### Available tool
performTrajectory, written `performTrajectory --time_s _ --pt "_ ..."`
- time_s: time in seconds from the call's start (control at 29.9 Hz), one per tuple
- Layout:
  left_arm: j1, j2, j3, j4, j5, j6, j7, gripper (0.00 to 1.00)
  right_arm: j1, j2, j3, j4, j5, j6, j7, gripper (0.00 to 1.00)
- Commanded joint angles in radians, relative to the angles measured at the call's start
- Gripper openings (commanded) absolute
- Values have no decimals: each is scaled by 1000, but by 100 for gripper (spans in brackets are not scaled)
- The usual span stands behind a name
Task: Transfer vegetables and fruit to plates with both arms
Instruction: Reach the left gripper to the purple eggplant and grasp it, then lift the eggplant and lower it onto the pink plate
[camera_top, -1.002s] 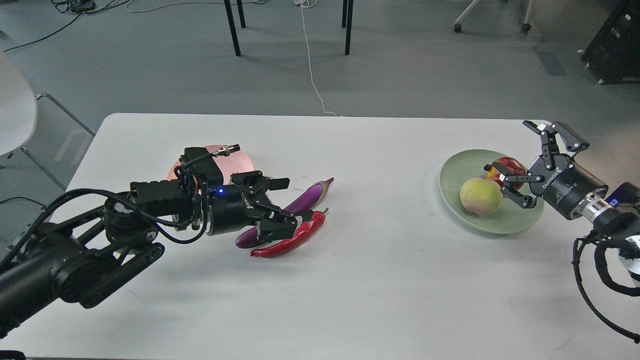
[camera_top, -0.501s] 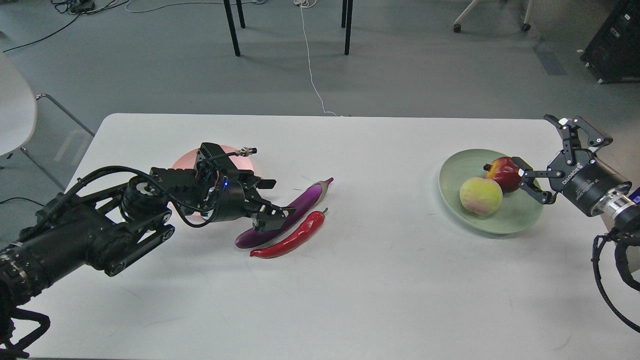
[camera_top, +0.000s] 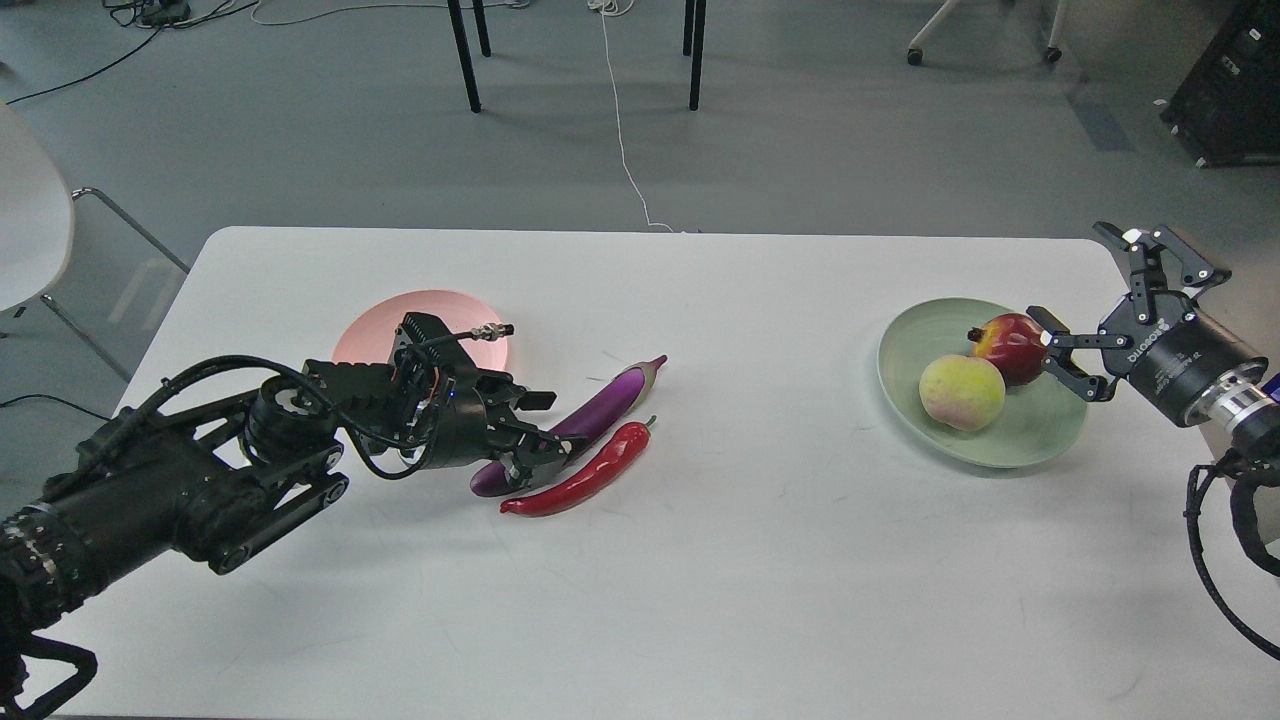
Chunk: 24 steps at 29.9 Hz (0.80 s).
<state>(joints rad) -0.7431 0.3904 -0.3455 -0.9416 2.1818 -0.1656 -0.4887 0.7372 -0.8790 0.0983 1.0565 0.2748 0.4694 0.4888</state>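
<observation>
- Head view: the round dark-red pomegranate-like fruit (camera_top: 1010, 347) and the fuzzy yellow-green peach (camera_top: 961, 392) both lie touching on the pale sage-green round plastic plate (camera_top: 1040, 440), so the fruit half looks done.
- The right gripper (camera_top: 1105, 310) hangs just beside the plate's far rim, its jaws released and spread, grasping nothing.
- The long glossy purple eggplant (camera_top: 600, 408) and the curved glossy red chili pepper (camera_top: 590, 474) lie side by side on the white bench (camera_top: 760, 600), neither on a plate.
- The pale pink round plate (camera_top: 385, 325) behind the left arm holds nothing that can be seen.
- The left gripper (camera_top: 535, 445) sits at the eggplant's blunt end, jaws straddling it; whether they are clenched on it I cannot tell.
- Left, by my judgement: both vegetables to the pink plate.
</observation>
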Motion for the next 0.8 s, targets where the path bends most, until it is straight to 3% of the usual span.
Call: performTrajectory --time_s 0.0,0.1,0.13,0.3,0.4,0.63,0.77 --pt "4 7 0 1 0 0 0 58 -1 0 0 2 0 0 0 97" --pt "8 12 0 1 0 0 0 24 -1 0 0 2 0 0 0 97" --pt "13 15 0 1 0 0 0 20 -1 0 0 0 0 0 0 97" --pt "18 19 0 1 0 1 0 18 4 0 0 -4 0 0 0 97" --pt "16 19 0 0 0 3 0 11 7 0 0 -4 0 0 0 97" --pt "-10 21 -16 -14 0 37 0 10 7 -1 5 -4 0 0 0 97" --pt "-97 67 -21 -46 0 38 0 11 8 0 6 -4 0 0 0 97"
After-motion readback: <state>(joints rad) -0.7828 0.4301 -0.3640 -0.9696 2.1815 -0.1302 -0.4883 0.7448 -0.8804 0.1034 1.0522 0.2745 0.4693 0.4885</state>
